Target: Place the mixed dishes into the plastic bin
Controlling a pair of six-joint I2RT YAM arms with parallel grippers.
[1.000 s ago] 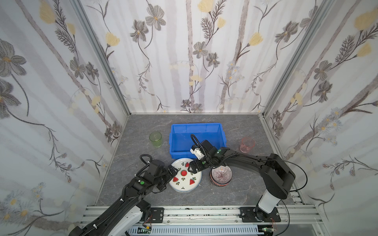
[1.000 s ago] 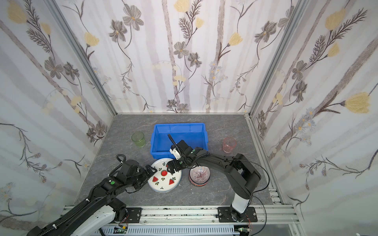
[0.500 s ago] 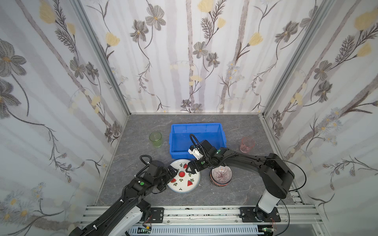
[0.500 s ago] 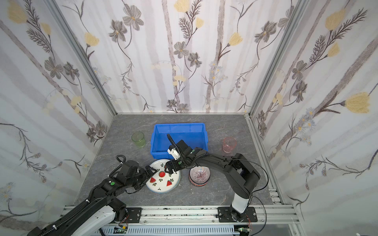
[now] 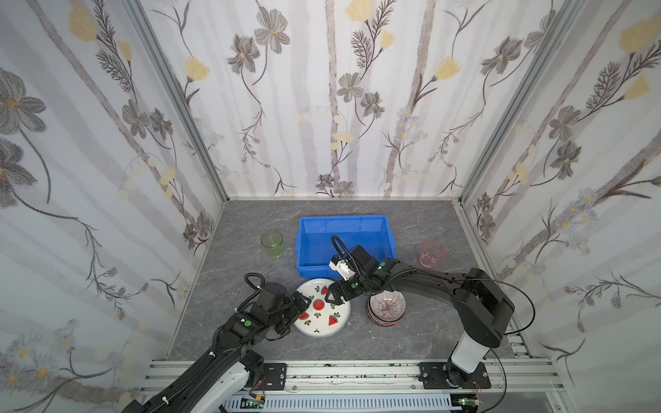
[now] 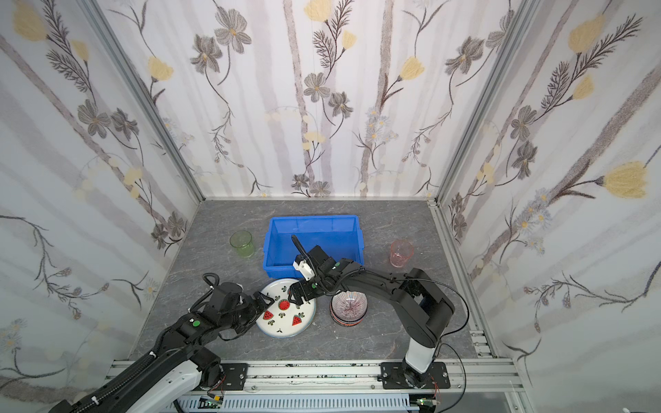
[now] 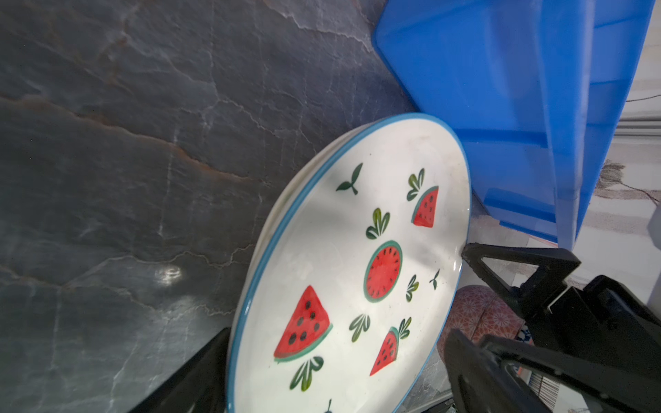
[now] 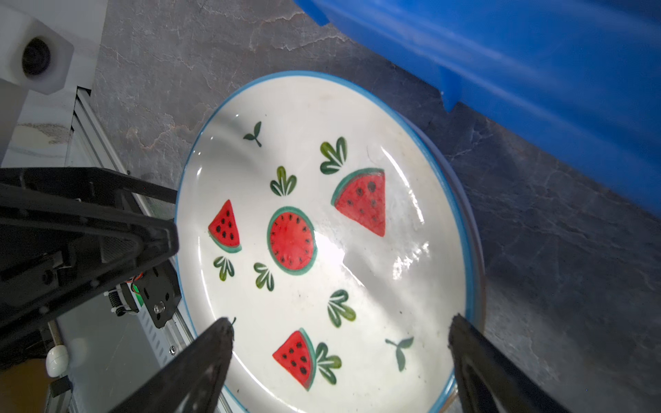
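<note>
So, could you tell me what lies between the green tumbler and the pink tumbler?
The blue plastic bin, apart from both the green tumbler and the pink tumbler, with the right arm over its near edge; both top views show it.

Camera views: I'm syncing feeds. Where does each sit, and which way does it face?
A top view: high above the base rail, facing down and forward; left gripper, right gripper, blue bin, watermelon plate.
A top view: alongside, same direction, same bin.
Left wrist: low beside the plate, facing the bin; open left gripper, right gripper's finger.
Right wrist: above the plate, facing down; open right gripper, left gripper at its rim.
Shared by all: plate and bin.
</note>
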